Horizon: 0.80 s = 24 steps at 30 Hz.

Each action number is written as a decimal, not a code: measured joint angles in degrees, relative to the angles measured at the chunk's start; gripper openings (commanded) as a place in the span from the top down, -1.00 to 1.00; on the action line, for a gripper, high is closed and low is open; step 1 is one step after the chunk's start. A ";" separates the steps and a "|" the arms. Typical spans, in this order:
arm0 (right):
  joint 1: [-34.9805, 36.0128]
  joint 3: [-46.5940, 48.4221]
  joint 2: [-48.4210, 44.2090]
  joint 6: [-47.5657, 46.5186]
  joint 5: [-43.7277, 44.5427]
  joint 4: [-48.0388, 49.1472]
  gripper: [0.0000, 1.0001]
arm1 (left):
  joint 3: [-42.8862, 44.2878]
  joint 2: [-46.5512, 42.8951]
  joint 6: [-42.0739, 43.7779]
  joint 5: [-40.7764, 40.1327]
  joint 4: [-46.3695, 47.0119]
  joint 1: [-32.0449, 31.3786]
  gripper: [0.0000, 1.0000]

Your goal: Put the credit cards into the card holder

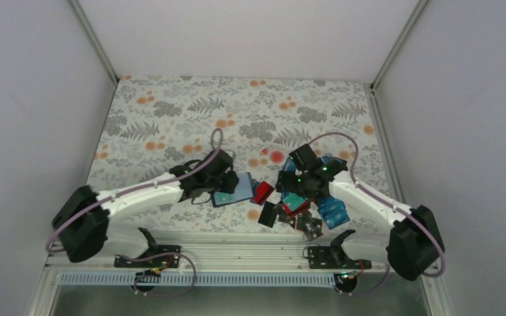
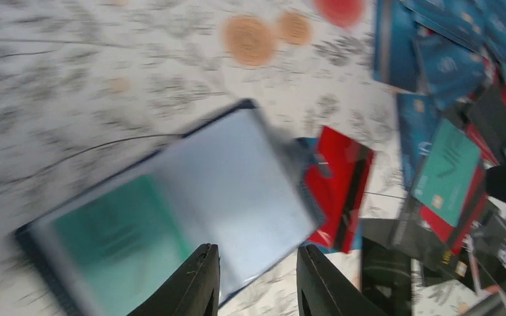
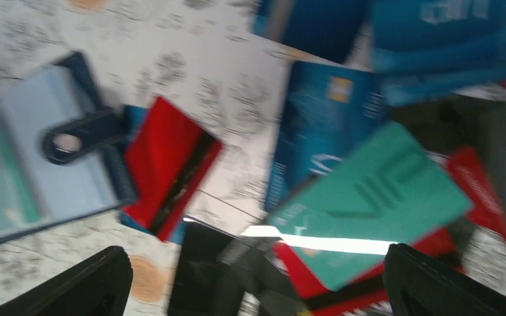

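I see the card holder (image 2: 237, 197) lying open near the middle of the table's (image 1: 171, 118) near edge, under my left gripper (image 2: 257, 283). Its jaws stand narrowly apart over the holder's edge, not clamping as far as I can judge. The credit cards (image 1: 303, 204) sprawl just right of it. My right gripper (image 3: 257, 263), jaws wide and empty, hovers over a teal card (image 3: 375, 197) — its long axis slants across the gap, and this arm is nearer.
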 measured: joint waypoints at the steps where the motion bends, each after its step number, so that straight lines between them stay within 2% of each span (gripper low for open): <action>1: -0.68 -0.92 -1.38 0.39 0.76 -1.68 -0.99 | 1.07 2.25 1.05 0.79 1.36 -0.94 0.39; 7: -2.08 -2.82 -6.58 1.53 2.58 -9.18 -1.00 | 9.35 15.12 6.49 6.80 8.96 -7.67 0.39; 13: -2.14 -4.44 -6.71 1.60 2.75 -14.43 -0.99 | 14.64 23.47 9.46 12.55 13.92 -10.03 0.41; 24: -1.40 -5.05 -1.42 3.63 0.20 -16.41 -1.00 | 14.60 26.05 11.80 16.41 17.42 -10.29 0.41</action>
